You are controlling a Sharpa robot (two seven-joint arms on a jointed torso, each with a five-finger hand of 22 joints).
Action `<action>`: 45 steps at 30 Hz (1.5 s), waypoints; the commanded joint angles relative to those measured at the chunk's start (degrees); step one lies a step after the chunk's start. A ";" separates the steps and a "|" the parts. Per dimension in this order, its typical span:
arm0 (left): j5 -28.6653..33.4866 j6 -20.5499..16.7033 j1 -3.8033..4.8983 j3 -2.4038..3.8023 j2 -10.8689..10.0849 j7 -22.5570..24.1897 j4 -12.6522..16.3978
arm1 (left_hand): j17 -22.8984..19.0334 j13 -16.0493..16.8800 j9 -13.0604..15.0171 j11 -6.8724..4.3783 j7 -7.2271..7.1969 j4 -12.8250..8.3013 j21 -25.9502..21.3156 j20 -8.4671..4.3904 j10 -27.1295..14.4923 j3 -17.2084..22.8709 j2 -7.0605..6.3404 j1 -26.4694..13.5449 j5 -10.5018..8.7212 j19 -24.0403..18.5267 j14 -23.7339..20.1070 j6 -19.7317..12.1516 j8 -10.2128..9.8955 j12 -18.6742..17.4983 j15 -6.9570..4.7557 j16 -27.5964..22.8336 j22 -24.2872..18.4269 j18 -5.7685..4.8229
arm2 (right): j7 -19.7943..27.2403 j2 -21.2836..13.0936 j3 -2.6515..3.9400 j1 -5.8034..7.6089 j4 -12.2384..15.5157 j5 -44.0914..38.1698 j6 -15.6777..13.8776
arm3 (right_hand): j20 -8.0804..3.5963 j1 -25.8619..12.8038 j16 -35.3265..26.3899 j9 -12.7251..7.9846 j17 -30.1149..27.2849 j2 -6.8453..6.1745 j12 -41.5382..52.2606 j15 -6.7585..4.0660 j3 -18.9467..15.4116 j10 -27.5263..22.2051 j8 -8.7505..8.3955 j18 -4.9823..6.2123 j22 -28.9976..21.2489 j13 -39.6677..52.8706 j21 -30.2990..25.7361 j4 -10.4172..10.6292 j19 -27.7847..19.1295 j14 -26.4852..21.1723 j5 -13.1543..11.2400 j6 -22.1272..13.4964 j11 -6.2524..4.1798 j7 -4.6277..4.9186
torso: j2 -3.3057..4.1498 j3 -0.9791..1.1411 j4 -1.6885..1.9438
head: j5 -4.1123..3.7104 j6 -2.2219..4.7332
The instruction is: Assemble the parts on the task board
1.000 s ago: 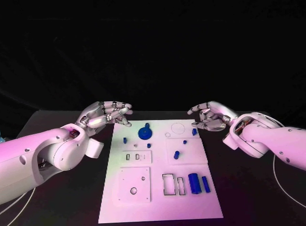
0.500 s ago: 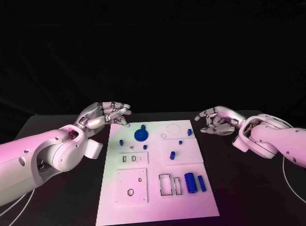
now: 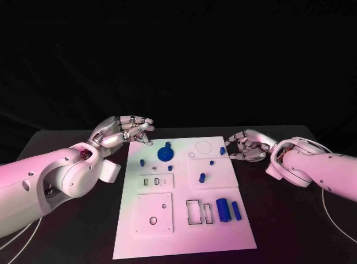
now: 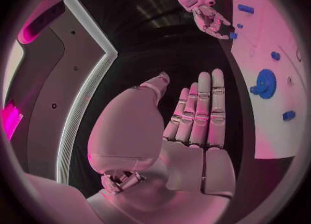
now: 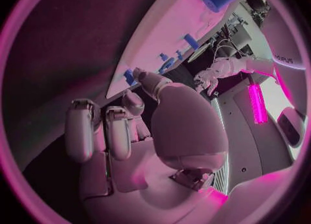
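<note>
Table: right hand [image 3: 246, 146] beside part [image 3: 223, 149].

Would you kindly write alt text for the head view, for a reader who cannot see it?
A white task board lies on a black table between two white robot arms, with small blue parts, including a gear and two cylinders, on it. The left hand hovers at the board's far left corner; the right hand reaches a small blue piece at its far right edge.

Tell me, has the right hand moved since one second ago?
Yes. The right hand first drew away from the board, then came back to its right edge, lower than before, beside the small blue part there.
</note>
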 commanded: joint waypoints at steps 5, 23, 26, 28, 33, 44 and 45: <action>0.14 1.21 0.01 0.03 -0.01 0.85 0.33 | -0.12 0.07 0.08 -0.08 2.82 -0.07 -0.28 0.07 -0.44 0.34 0.30 0.53 0.23 -0.49 -0.36 -0.37 -0.38 -0.17 -0.06 -0.42 -0.10 0.55 | -3.40 1.21 0.02 -0.30 -0.48 -0.45 -3.79 | 0.50 -1.33 0.37 0.15 12.65 0.34 1.01 0.55 -1.08 1.22 -0.04 -0.74 2.81 1.05 1.12 1.31 1.93 5.41 -2.75 0.47 0.18 0.38 | 0.22 0.05 0.14 | 0.03 -0.33; 0.08 1.37 0.01 0.03 -0.24 0.61 0.85 | -0.14 0.07 0.09 -0.07 2.84 -0.07 -0.28 0.08 -0.45 0.35 0.30 0.52 0.23 -0.50 -0.35 -0.38 -0.39 -0.18 -0.05 -0.45 -0.11 0.56 | -5.12 3.53 0.04 -0.31 -1.56 0.28 -6.39 | 0.78 -1.73 0.58 0.44 12.98 1.78 2.28 0.84 -1.74 2.43 0.49 -1.00 4.15 2.54 2.17 2.90 2.36 5.52 -3.68 1.99 0.49 0.74 | 0.46 -0.01 0.23 | 0.07 -1.18; 0.06 1.40 0.01 0.03 -0.27 0.58 0.86 | -0.14 0.07 0.09 -0.07 2.84 -0.07 -0.28 0.08 -0.45 0.35 0.30 0.52 0.23 -0.50 -0.35 -0.38 -0.39 -0.18 -0.05 -0.45 -0.11 0.56 | -5.10 3.84 0.04 -0.31 -1.71 0.26 -5.92 | 0.82 -1.56 0.61 0.60 13.03 2.01 2.53 0.85 -1.80 2.64 0.95 -1.06 4.47 2.82 2.43 3.07 2.45 5.53 -3.66 3.19 0.49 0.74 | 0.39 0.05 0.17 | 0.19 -1.34; 0.06 1.40 0.02 0.03 -0.30 0.57 0.85 | -0.14 0.07 0.09 -0.07 2.84 -0.07 -0.28 0.08 -0.45 0.35 0.30 0.52 0.23 -0.50 -0.35 -0.38 -0.39 -0.18 -0.05 -0.45 -0.11 0.56 | -5.09 3.96 0.04 -0.31 -1.75 0.23 -5.65 | 0.82 -1.45 0.65 0.66 13.09 2.07 2.69 0.84 -1.80 2.81 1.17 -1.07 4.57 3.04 2.49 3.11 2.47 5.55 -3.65 3.72 0.46 0.69 | 0.38 0.08 0.14 | 0.27 -1.39; 0.04 1.38 0.02 0.03 -0.44 0.53 0.85 | -0.14 0.07 0.09 -0.07 2.84 -0.07 -0.28 0.08 -0.45 0.35 0.30 0.52 0.23 -0.50 -0.35 -0.38 -0.39 -0.18 -0.05 -0.45 -0.11 0.56 | -5.03 4.20 0.03 -0.32 -1.71 -0.10 -4.99 | 0.81 -1.28 0.69 0.71 13.15 2.14 2.86 0.81 -1.77 2.99 1.36 -1.14 4.91 3.26 2.76 3.09 2.58 5.56 -3.62 4.21 0.40 0.62 | 0.38 0.06 0.00 | 0.32 -1.51; 0.04 1.39 0.02 0.03 -0.55 0.49 0.88 | -0.14 0.07 0.09 -0.07 2.84 -0.07 -0.28 0.08 -0.45 0.35 0.30 0.52 0.23 -0.50 -0.35 -0.38 -0.39 -0.18 -0.05 -0.45 -0.11 0.56 | -5.34 4.38 0.03 -0.33 -1.62 0.09 -4.82 | 0.69 -1.01 0.80 0.92 13.32 2.63 3.31 0.63 -1.60 3.49 2.15 -1.22 5.37 3.84 3.12 3.27 2.70 5.61 -3.29 6.02 0.17 0.36 | 0.40 0.15 0.05 | 0.32 -1.54; 0.04 1.39 0.02 0.03 -0.55 0.49 0.89 | -0.14 0.07 0.09 -0.07 2.84 -0.07 -0.28 0.08 -0.45 0.35 0.30 0.52 0.23 -0.50 -0.35 -0.38 -0.39 -0.18 -0.05 -0.45 -0.11 0.56 | -5.35 4.42 0.03 -0.33 -1.62 0.10 -4.79 | 0.67 -0.99 0.82 0.96 13.36 2.69 3.35 0.60 -1.58 3.53 2.29 -1.25 5.48 3.89 3.21 3.29 2.74 5.62 -3.25 6.29 0.13 0.31 | 0.40 0.15 0.05 | 0.31 -1.57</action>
